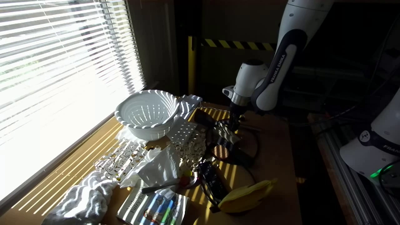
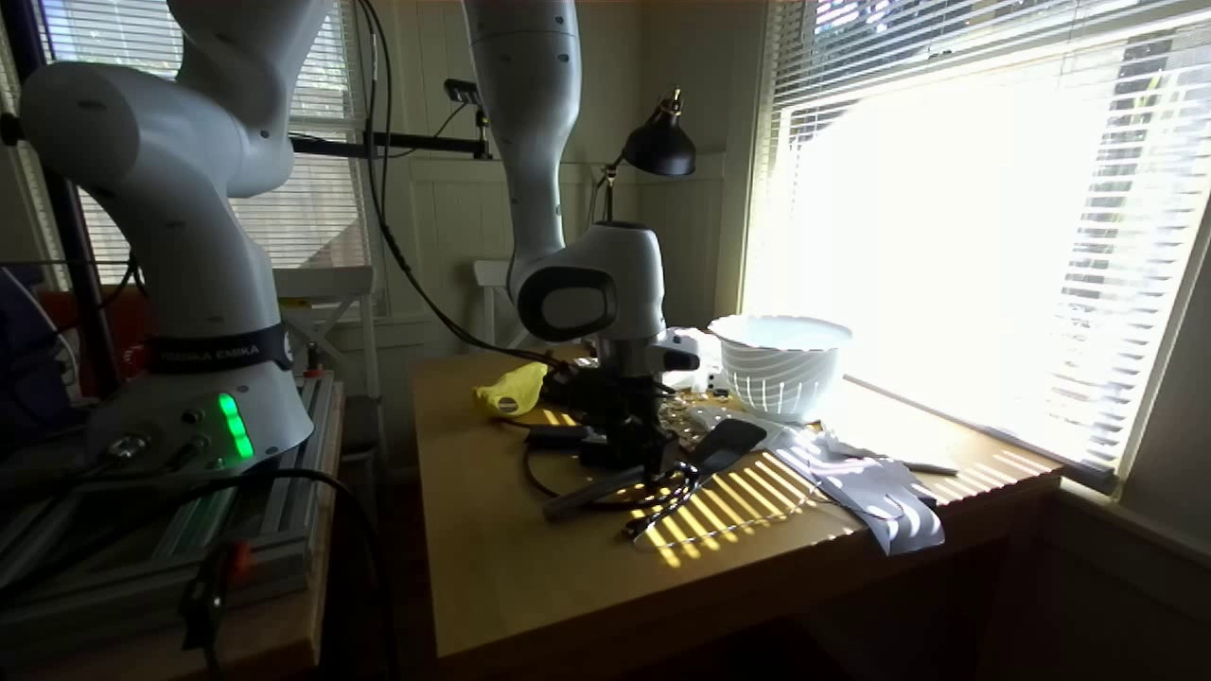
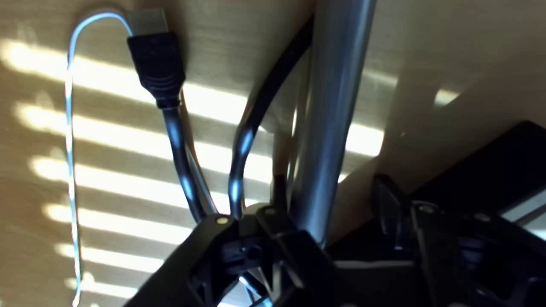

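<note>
My gripper [image 3: 332, 198] points down low over the table, its jaws parted. A shiny metallic rod [image 3: 337, 94] runs up the wrist view between the two fingers. It lies close beside the left one, and I cannot tell whether they touch; a gap separates it from the right finger [image 3: 388, 204]. In an exterior view the likely same rod [image 2: 591, 494] lies on the table at the gripper's foot. Left of the rod are a black cable [image 3: 273, 81] and a black plug [image 3: 155, 64] on its cord. In an exterior view the gripper [image 1: 233, 125] is dark against the clutter.
A white colander [image 1: 148, 114] stands by the window. A black spatula [image 2: 724, 449] and grey gloves [image 2: 885, 497] lie near the gripper. Farther off are a black power strip [image 1: 214, 181], a yellow bag-like item [image 1: 247, 198], a book [image 1: 150, 206] and a fluffy cloth [image 1: 84, 200].
</note>
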Tool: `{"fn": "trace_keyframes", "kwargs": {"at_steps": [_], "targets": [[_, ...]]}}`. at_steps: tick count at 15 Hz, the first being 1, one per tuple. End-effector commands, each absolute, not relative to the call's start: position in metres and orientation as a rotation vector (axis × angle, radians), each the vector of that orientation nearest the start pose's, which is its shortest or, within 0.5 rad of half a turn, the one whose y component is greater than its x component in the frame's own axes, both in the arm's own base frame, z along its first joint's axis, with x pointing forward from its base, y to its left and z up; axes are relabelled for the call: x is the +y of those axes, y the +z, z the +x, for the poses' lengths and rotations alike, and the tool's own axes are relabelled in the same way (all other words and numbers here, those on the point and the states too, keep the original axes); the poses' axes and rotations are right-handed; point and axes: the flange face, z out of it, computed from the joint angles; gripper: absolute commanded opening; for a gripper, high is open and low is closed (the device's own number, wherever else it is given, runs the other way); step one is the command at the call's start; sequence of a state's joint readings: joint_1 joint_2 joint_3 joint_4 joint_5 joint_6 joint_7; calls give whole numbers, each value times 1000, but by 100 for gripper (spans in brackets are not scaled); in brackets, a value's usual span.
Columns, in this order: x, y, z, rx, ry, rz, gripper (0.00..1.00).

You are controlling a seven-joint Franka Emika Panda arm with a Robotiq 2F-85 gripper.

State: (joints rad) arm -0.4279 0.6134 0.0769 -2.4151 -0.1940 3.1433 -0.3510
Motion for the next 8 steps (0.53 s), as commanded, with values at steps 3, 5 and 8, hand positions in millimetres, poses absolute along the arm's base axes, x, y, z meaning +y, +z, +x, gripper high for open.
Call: {"fn": "trace_keyframes", "kwargs": {"at_steps": [3, 5, 8], "targets": [[-151, 78, 464, -200, -222, -3141, 13], [-156, 84, 465, -170, -235, -3144, 1], [-163, 89, 463, -153, -209, -3149, 0]]}}
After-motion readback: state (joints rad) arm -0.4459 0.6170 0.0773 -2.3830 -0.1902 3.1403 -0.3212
